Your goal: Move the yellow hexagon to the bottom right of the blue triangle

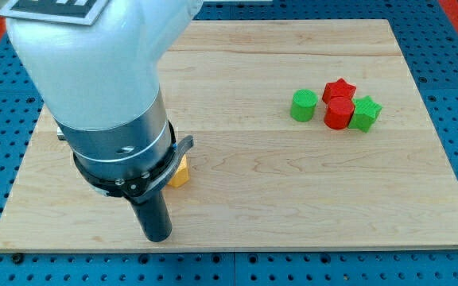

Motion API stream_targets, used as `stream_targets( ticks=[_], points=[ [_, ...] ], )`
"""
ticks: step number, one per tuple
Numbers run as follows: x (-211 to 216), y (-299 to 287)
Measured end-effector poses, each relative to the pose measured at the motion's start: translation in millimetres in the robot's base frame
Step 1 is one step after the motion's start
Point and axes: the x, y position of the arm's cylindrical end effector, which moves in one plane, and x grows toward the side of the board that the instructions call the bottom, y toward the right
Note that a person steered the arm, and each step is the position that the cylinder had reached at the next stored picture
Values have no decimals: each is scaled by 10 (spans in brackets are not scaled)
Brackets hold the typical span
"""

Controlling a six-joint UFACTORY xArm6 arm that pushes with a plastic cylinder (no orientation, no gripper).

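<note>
My arm carried no pincer at all, only the dark rod, so there was nothing to open or close; my tip (157, 236) rested on the wooden board (293, 191) near its near edge, left of the middle. The yellow hexagon (180, 172) lay just to the right of the rod and a little farther off than the tip, mostly hidden behind my arm's grey collar (122, 155), so that only an orange-yellow corner showed; I could not tell whether the rod touched it. The blue triangle did not show anywhere, and I judged it might lie behind my bulky white housing (94, 56) on the far-left part of the board, though I could not confirm that. Well apart, on the far right, sat a tight cluster: a green cylinder (304, 105), a red star (339, 90), a red cylinder (339, 113) just nearer than the star, and a green star-like block (366, 113) beside it on the right. I judged the step in hand to be the approach or early push on the hexagon. The next move seemed to call for getting my tip to the side of the hexagon opposite the target spot, then pushing slowly so the block would not slip off the rod.
</note>
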Motion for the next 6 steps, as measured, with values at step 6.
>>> stream_targets(
  ticks=[6],
  points=[
    [0,216]
  ],
)
